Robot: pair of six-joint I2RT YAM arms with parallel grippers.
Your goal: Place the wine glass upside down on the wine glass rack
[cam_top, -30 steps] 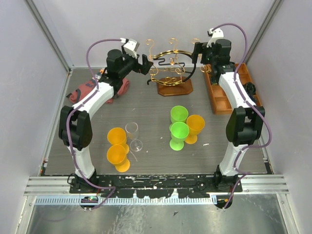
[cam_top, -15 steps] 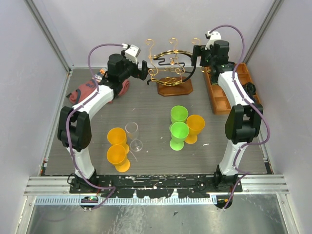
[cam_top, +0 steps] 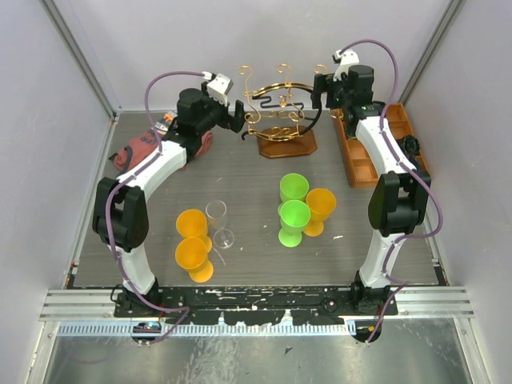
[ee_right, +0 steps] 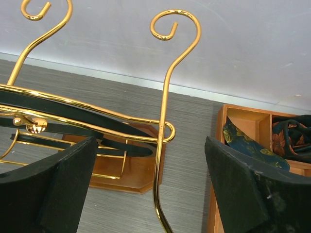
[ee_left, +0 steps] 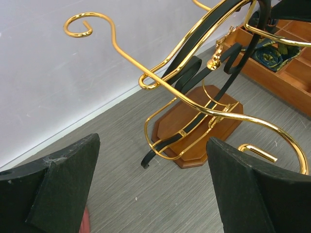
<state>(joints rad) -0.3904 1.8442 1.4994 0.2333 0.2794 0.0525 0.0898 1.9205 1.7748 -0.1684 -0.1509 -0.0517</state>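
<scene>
Clear stemmed wine glass stands near the counter's near edge, left of centre, foot down as far as the overhead view shows, just beside two orange plastic goblets. It is well apart from the gold wire glass rack with curled arms, a black arched bar and a brown octagonal wooden base, which sits at the middle of the far edge.

The left gripper hangs just beside the rack's left side, its black fingers spread wide with nothing between them; its wrist camera looks through the gap at the rack. The right gripper is just beside the rack's right side, likewise released and empty, with one scroll arm of the rack rising between its fingers in that view (whether it touches cannot be told).

Two green goblets and a third orange one stand right of centre. A brown wooden compartment tray lies along the right edge, holding dark patterned cloth.
</scene>
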